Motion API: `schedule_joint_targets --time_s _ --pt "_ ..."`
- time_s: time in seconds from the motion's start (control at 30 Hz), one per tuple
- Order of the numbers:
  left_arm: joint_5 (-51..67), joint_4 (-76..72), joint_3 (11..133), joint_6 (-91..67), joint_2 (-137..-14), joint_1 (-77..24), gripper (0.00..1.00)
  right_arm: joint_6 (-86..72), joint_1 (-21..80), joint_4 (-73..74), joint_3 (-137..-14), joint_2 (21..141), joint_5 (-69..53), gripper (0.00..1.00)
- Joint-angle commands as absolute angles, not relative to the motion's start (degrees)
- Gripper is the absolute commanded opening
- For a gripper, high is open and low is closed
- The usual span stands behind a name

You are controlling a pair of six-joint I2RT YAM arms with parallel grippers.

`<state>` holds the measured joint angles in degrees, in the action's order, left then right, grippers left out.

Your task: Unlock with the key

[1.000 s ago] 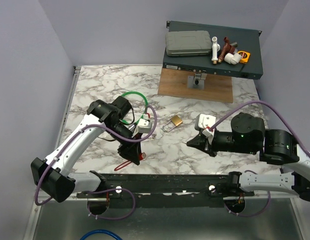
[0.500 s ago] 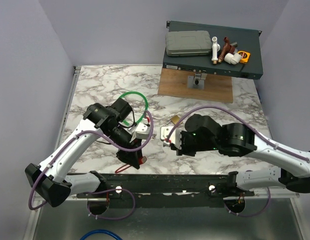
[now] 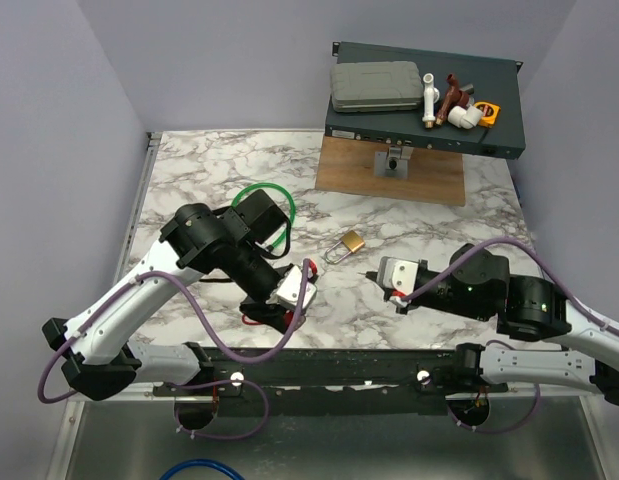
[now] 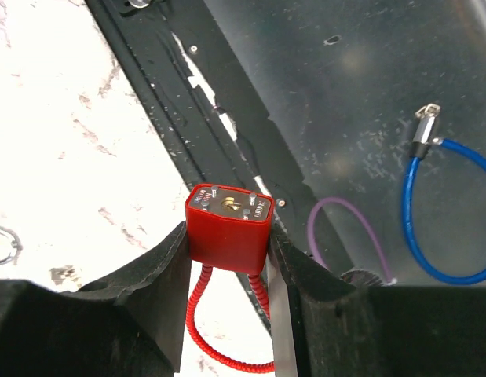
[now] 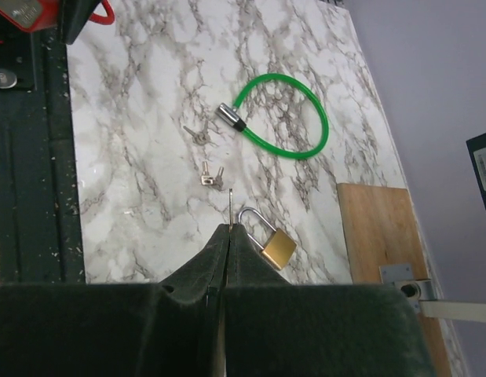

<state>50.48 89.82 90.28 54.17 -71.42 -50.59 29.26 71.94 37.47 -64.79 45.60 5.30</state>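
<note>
Key (image 5: 229,209) pinched by right gripper (image 5: 229,230) (edge-on); left gripper (image 4: 227,245) clamps red lock (image 4: 228,224).

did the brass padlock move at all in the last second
No. The brass padlock lies in the same spot, just below the wooden board's near-left corner.

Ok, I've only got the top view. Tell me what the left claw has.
Observer: A red block with a brass keyhole on top, pinched in the left claw. Its red cord loops below.
Operator: Now the right claw.
Observer: The right claw is shut, with a thin metal sliver poking past its tips, possibly a key.
Operator: Say what's ahead of it.
Observer: Two loose keys lie near the padlock.
</note>
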Motion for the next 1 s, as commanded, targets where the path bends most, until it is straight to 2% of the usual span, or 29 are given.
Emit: schedule_joint_targets --time_s 0.0,0.43,0.7,0.97 --pt "44.0 93.3 93.3 56.7 -72.3 -53.9 0.08 30.7 72.3 30.0 -61.9 43.3 10.2 0.01" --pt "37.5 93.3 93.7 57.6 -71.1 -56.8 0.08 29.6 72.3 30.5 -62.6 43.9 10.0 0.01" --pt "36.3 93.2 98.2 57.9 -71.1 -58.7 0.08 29.6 72.3 27.9 -60.0 42.5 12.8 0.01" --pt "36.9 93.2 99.0 58.5 -70.7 -59.3 0.08 28.2 72.3 29.3 -61.8 43.6 10.0 0.01"
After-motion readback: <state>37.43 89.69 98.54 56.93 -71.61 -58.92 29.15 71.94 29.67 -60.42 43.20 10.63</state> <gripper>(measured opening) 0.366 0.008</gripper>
